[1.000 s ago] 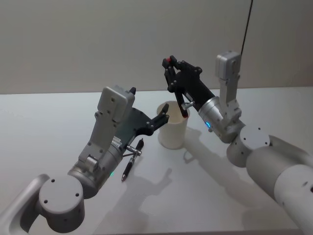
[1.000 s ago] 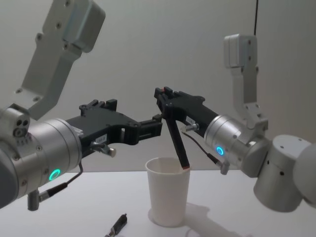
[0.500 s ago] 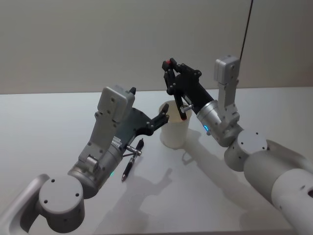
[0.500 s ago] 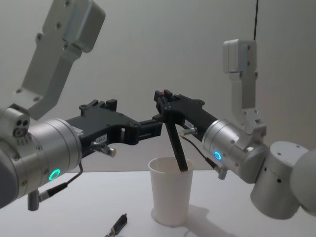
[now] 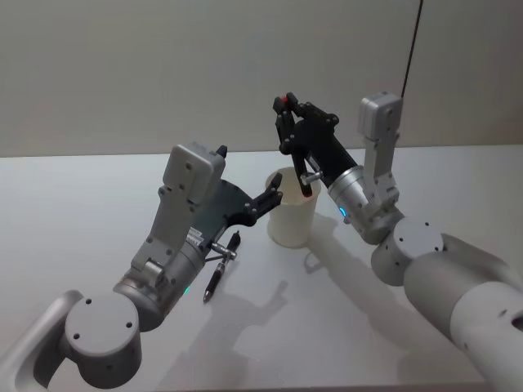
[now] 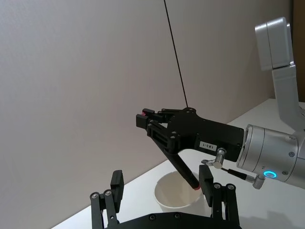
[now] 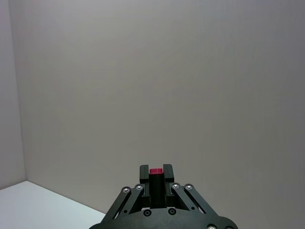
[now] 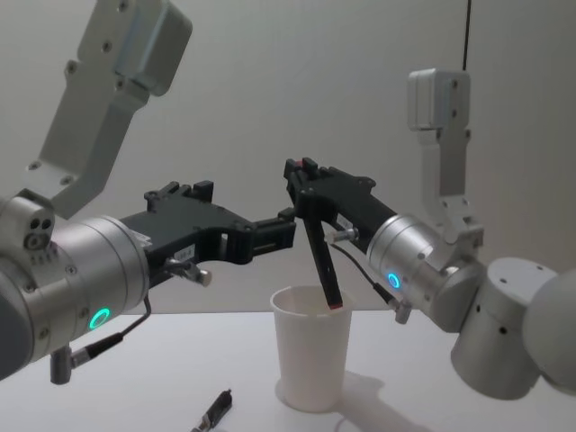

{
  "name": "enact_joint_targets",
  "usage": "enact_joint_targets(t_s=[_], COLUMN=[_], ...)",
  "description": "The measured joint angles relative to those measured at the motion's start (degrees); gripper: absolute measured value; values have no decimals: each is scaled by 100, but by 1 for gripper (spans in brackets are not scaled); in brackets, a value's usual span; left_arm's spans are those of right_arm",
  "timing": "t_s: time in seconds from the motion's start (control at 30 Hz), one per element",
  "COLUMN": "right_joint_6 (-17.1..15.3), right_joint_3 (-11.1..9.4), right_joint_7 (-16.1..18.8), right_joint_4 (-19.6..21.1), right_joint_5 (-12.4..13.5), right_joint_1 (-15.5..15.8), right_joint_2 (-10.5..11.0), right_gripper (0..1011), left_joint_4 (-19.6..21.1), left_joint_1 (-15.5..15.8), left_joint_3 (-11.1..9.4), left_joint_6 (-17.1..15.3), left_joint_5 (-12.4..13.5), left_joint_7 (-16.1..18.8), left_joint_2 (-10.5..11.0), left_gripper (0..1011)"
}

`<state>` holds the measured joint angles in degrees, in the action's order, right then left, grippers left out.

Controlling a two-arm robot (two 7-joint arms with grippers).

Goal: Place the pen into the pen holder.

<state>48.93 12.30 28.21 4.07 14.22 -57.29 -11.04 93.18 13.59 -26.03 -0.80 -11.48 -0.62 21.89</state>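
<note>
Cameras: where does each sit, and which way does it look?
Head: high up, looking down at the table; left gripper and right gripper show.
Chest: lower, looking across; both grippers show.
Left wrist: behind its gripper, facing the cup.
Right wrist: behind its gripper, facing the wall.
Shared: head and chest see the held pen at the cup.

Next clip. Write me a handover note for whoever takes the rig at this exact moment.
Right pincer: shut on the black pen, held tilted, lower end at the mouth of the white cup.
Left pincer: open, empty, hovering beside the cup.
A second pen lies on the table by the left arm.
Done: pen lifted and lined up. Left: lower, release.
</note>
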Motion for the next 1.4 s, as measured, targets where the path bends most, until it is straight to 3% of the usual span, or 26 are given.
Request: enact_joint_targets(t_s=[0.67,1.4], right_joint_6=[141,80], right_joint_3=[-17,45], right_joint_7=[-292,-629], right_joint_4=[-8,-10], right_joint_5=[-154,-414], right_joint_1=[-35,-28], right_joint_2=[-44,-67], right_gripper=[164,823], left_joint_4=[0,0], left_joint_1=[0,0], left_joint_3=[0,0], left_joint_6=[0,0], left_joint_5=[0,0], left_joint_7=[0,0], left_joint_2=[0,0], left_gripper=[1003,1003])
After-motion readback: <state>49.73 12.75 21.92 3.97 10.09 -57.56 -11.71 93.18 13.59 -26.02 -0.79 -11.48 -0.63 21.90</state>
